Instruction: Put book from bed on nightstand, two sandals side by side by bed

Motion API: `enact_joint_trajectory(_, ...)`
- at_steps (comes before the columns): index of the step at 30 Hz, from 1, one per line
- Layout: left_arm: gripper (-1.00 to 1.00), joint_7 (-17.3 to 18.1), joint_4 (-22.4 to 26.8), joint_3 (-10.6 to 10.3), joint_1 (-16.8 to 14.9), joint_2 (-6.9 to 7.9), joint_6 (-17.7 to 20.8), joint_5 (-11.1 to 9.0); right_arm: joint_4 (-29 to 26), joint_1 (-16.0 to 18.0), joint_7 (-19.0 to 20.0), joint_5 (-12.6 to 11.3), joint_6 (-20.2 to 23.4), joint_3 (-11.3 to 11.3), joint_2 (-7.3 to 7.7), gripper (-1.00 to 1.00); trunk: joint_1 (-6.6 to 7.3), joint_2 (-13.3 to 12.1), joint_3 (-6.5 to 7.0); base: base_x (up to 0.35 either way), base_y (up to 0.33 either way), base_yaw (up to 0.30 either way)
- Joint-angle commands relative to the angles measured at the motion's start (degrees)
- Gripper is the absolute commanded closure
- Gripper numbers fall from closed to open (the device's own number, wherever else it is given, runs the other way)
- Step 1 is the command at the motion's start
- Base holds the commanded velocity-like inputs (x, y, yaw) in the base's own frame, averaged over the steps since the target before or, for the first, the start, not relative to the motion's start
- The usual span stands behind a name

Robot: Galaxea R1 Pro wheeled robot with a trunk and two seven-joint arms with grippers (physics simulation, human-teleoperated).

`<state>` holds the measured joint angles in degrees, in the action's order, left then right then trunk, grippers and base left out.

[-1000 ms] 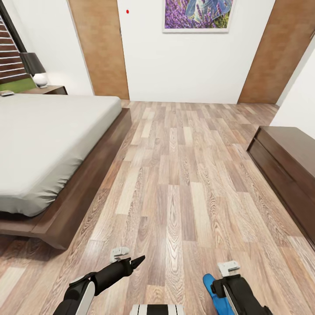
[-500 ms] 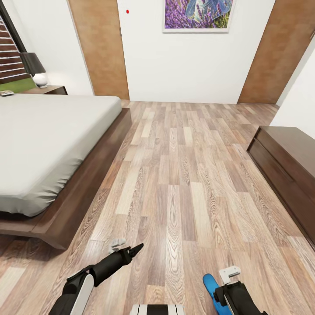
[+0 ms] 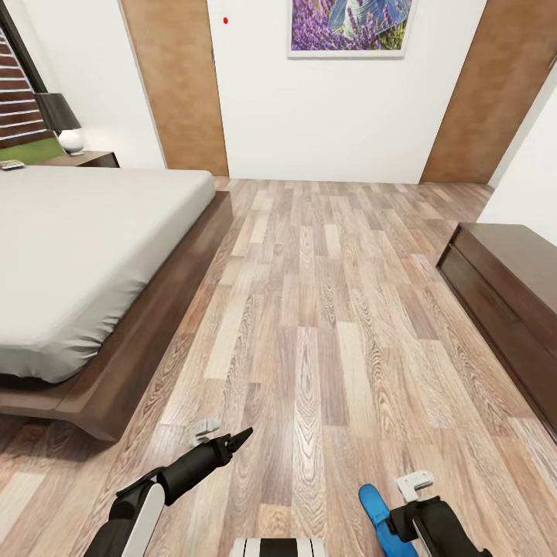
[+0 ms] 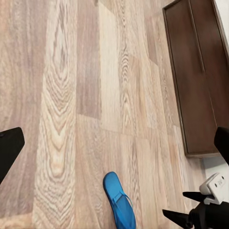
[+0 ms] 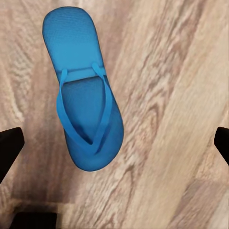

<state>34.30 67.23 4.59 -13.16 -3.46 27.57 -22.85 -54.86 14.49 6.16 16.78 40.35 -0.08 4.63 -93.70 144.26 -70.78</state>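
One bright blue sandal lies flat on the wood floor, straps up, also seen at the head view's lower edge as the sandal. My right gripper hovers just above and beside it, open, its dark fingertips wide apart with the sandal's toe end between them. My left gripper hangs open over bare floor to the sandal's left. The bed stands at the left, with a nightstand behind it. A small flat thing lies at the bed's far edge; I cannot tell whether it is the book.
A low dark brown cabinet runs along the right wall, also seen as the cabinet. A lamp stands on the nightstand. Two light-brown panels and a picture are on the far wall. A wide strip of floor lies between bed and cabinet.
My right gripper has sunk toward the lower right of the head view, beside the sandal. My left gripper has shifted slightly forward. The sandal has not moved.
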Motion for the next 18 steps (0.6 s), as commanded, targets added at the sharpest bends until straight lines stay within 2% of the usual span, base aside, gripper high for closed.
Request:
enact_joint_trajectory(1,-1.00,0.16,0.01,0.15,-0.02,-0.05,0.47,-0.33,-0.14,0.00,1.01,0.62,0.26,-0.01,0.18,-1.00,0.01,0.02,-0.04,0.000,0.000,0.000)
enact_joint_trajectory(11,-1.00,0.16,0.01,0.15,-0.02,-0.05,0.39,-0.36,-0.32,0.01,2.46,0.53,0.33,0.01,0.62,-1.00,0.01,0.02,-0.04,0.000,0.000,0.000)
enact_joint_trajectory(14,-1.00,0.16,0.01,0.15,-0.02,-0.05,0.39,-0.36,-0.33,0.01,5.88,0.51,0.34,-0.04,1.22,-1.00,0.01,0.02,-0.04,0.000,0.000,0.000)
enact_joint_trajectory(17,-1.00,0.16,0.01,0.15,-0.02,-0.05,0.38,-0.36,-0.30,0.01,13.31,0.58,0.34,-0.08,2.02,-1.00,0.01,0.02,-0.04,0.000,0.000,0.000)
enact_joint_trajectory(18,-1.00,0.16,0.01,0.15,-0.02,-0.05,0.38,-0.36,-0.29,0.01,14.69,0.60,0.35,-0.09,2.12,-1.00,0.01,0.02,-0.04,0.000,0.000,0.000)
